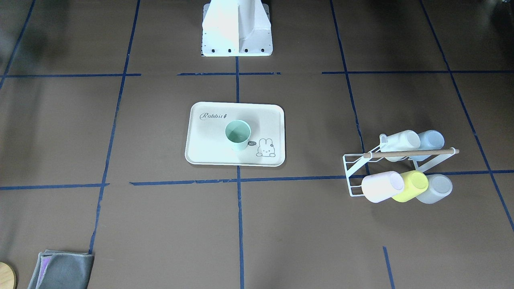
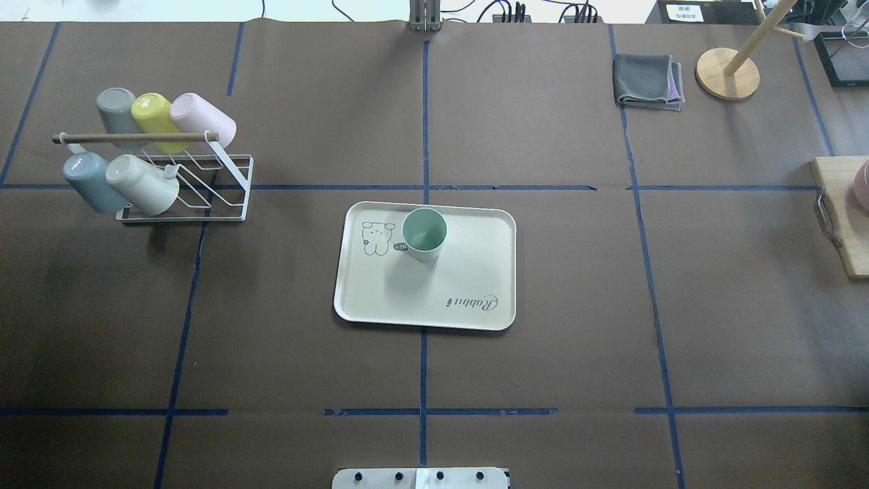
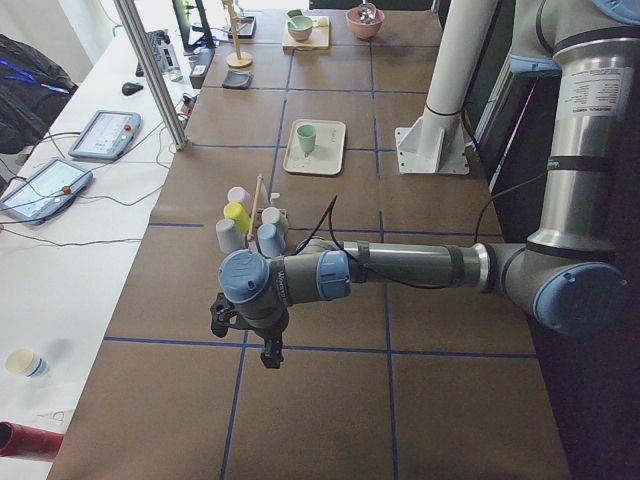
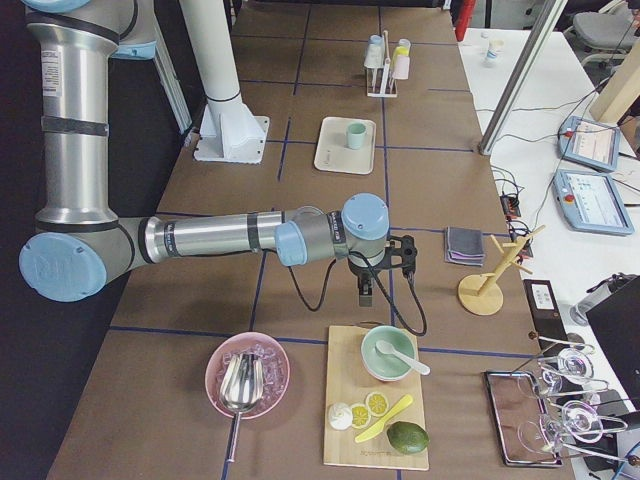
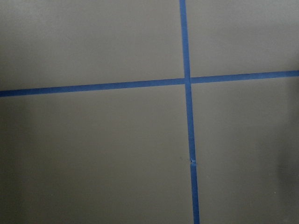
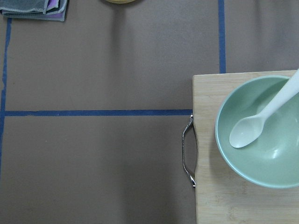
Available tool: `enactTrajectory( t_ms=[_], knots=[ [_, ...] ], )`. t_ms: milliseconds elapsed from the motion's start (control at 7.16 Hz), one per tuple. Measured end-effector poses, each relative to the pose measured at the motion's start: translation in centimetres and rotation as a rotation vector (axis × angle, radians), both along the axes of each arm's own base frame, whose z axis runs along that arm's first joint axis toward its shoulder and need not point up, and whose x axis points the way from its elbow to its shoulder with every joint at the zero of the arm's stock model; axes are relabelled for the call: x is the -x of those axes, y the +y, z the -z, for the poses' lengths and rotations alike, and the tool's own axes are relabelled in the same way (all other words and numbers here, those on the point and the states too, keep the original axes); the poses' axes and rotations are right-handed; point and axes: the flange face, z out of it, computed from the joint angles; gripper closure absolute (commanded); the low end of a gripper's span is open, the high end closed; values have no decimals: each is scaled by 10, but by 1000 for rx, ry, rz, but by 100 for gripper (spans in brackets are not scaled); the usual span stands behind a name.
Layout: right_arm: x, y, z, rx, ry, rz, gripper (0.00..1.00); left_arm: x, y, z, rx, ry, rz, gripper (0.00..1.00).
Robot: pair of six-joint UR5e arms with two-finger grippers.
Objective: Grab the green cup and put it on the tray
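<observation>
The green cup (image 1: 237, 135) stands upright and open side up on the cream tray (image 1: 209, 140), near its bunny print. Cup (image 2: 424, 234) and tray (image 2: 468, 272) lie at the table's middle in the overhead view. They also show far off in the side views, cup (image 3: 306, 137) on tray (image 3: 328, 152), and cup (image 4: 356, 135) on tray (image 4: 335, 150). My left gripper (image 3: 268, 355) hangs over bare table, far from the tray. My right gripper (image 4: 365, 295) hangs near a cutting board, also far from it. I cannot tell whether either is open or shut.
A white rack (image 2: 204, 197) with several pastel cups, among them a yellow cup (image 2: 153, 112), stands on the robot's left. A grey cloth (image 2: 648, 81) and a wooden stand (image 2: 728, 73) lie far right. A cutting board (image 6: 210, 196) holds a green bowl (image 6: 275, 154) with a spoon.
</observation>
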Motion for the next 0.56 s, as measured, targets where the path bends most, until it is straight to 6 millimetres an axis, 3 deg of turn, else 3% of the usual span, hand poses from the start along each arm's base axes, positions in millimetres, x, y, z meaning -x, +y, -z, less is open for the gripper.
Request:
enactTrajectory(
  t_ms=[140,558],
  knots=[
    [-8,1,-8,5,-4,-5,0,-1,0,0,6,6,-1,0],
    [-47,9,-57,22,-5,-15,0,-1,-1,1,1,6,-4,0]
  ],
)
